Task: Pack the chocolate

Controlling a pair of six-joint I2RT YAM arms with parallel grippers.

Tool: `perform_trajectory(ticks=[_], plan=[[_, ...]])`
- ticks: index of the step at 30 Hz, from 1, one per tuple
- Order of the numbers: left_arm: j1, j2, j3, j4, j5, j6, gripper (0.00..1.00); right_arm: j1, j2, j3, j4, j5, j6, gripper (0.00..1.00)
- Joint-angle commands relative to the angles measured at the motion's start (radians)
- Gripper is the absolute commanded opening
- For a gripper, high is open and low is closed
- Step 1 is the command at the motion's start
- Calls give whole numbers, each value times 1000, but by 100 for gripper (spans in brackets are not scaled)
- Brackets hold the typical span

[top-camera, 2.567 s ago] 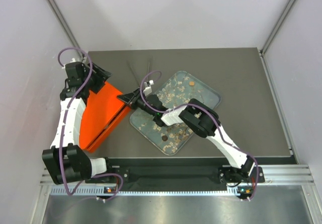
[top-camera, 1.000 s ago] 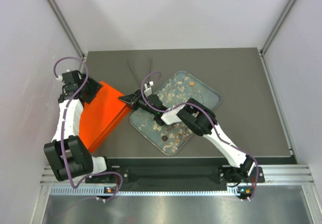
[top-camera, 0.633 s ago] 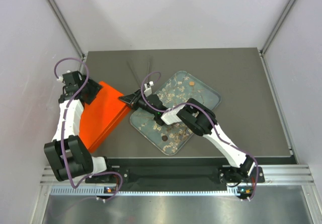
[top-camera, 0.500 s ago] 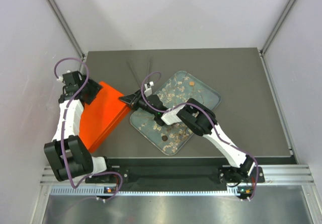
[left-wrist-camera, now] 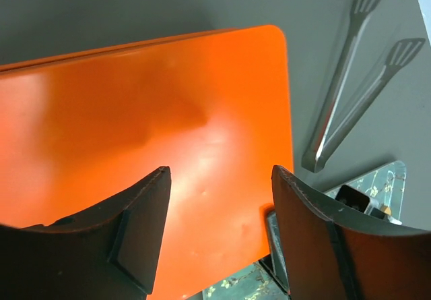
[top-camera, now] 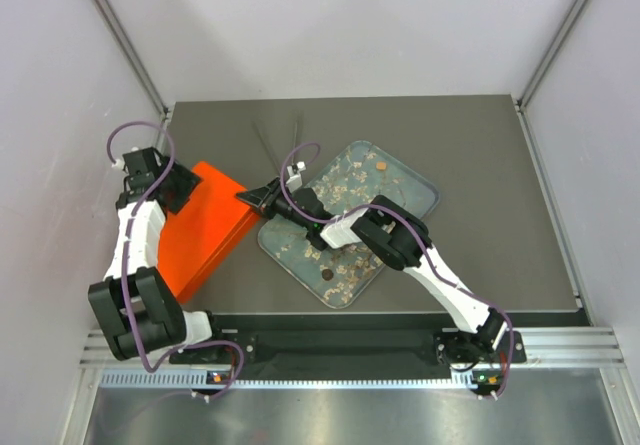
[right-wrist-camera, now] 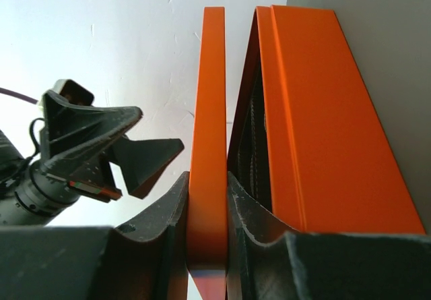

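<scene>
Pinching orange lid [right-wrist-camera: 207, 111] by its edge, right end effector [right-wrist-camera: 207, 202] clenched on it, lid ajar, left end effector [left-wrist-camera: 219, 178] spread empty above, blue-green flower-patterned tray [top-camera: 425, 193] holding couple round chocolate pieces [top-camera: 379, 165]

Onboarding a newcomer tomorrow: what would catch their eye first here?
The glossy orange plastic box on the left dominates: the right tool pinches its lid by the edge, holding it ajar, while the left tool hangs open over it. Beside it, a blue-green flower-patterned tray holds brown chocolate pieces.

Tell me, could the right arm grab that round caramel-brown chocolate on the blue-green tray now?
Probably not yet: the right gripper is shut on the thin orange lid; the chocolate lies uncovered.
</scene>
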Motion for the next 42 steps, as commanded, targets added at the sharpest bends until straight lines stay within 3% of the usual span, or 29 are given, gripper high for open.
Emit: perform_trajectory(ticks=[1, 15, 31, 42], plan=[[31, 10, -16, 65, 20, -5, 66, 13, -33, -1, 55, 33, -21, 0], [98, 30, -64, 79, 0, 15, 62, 10, -45, 20, -3, 29, -45, 0], [101, -67, -41, 100, 13, 41, 64, 8, -68, 40, -61, 39, -65, 0], [101, -44, -39, 87, 20, 38, 64, 10, -68, 65, -101, 44, -65, 0]])
